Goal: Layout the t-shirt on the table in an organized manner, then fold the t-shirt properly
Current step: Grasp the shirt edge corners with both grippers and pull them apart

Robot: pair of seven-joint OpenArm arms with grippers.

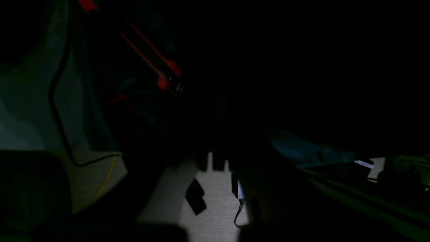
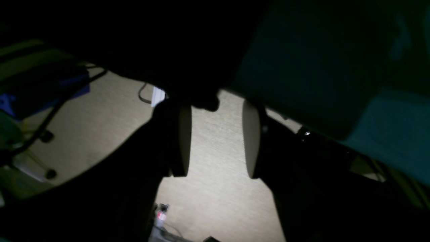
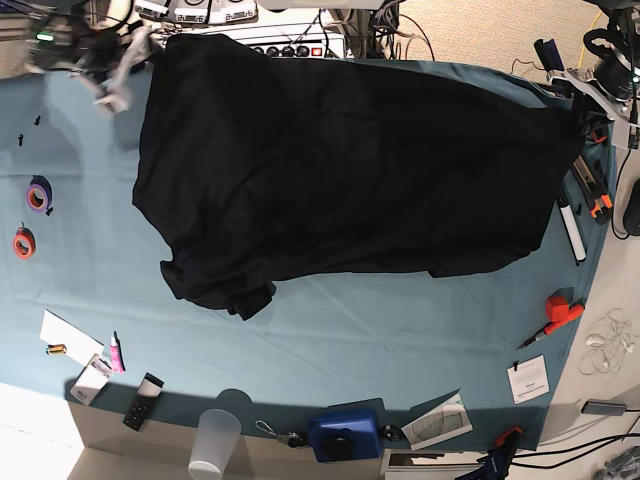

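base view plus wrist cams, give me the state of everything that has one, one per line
t-shirt: spread across the table, print not showing, near-left edge bunched
table: draped in teal cloth, shirt on its far half
right end effector: open, around the shirt's far-left corner
left end effector: shut, at the shirt's far-right corner; whether it pinches cloth cannot be told
plastic cup: upright at the near edge

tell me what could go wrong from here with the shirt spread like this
1. The t-shirt reaches the table's far edge; a pull that way could drag it over the cables behind.
2. The left gripper, shut at the shirt's corner, sits beside the tools on that edge; a sweep could snag them.
3. The right gripper is open with the shirt's other corner loose between its pads, so that corner may slump.
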